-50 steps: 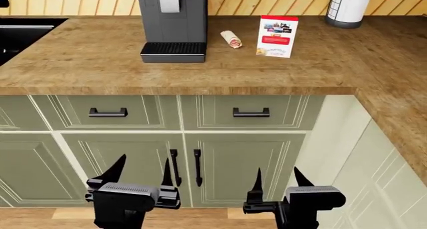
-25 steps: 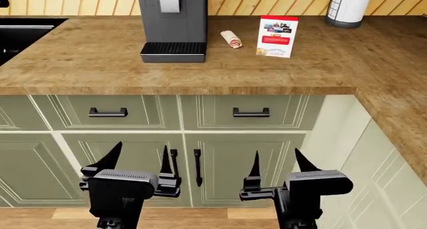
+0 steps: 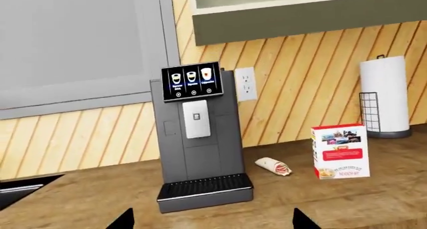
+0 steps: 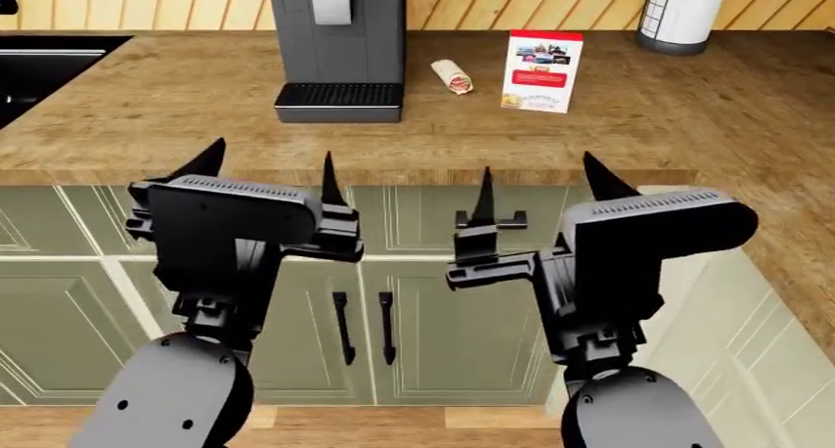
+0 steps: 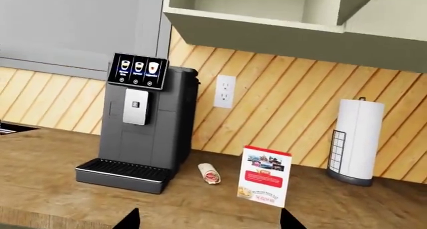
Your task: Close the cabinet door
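Your left gripper [image 4: 268, 174] stood with its two pointed black fingers spread wide, nothing between them; your right gripper [image 4: 538, 179] likewise, splayed and empty. Both hung in front of the countertop [image 4: 170, 115] edge, well apart from each other.

Items recorded:

- One wall cabinet [image 5: 267, 19], pale green, boxy, mounted above the slatted wall. Its door [image 5: 357, 1] stood swung out at the cabinet's side, interior showing; only a part of it was in the right wrist view.
- One coffee machine [image 4: 336, 47], dark grey, rectangular, with a ribbed drip tray and a screen showing three cup icons [image 3: 191, 81].
- One wrapped roll [image 4: 453, 76], small, cylindrical, lying just beside the machine.
- One carton [image 4: 542, 71], red and white, printed, upright.
- One paper towel roll [image 5: 357, 139], white, on a black wire stand.
- One wall socket [image 5: 225, 91], white.
- Two drawers with black bar handles [image 4: 211, 219], the right one partly hidden behind your gripper.
- Two lower doors with vertical black handles [image 4: 387, 328], panelled, sage green.
- Countertop of grained wood, L-shaped.
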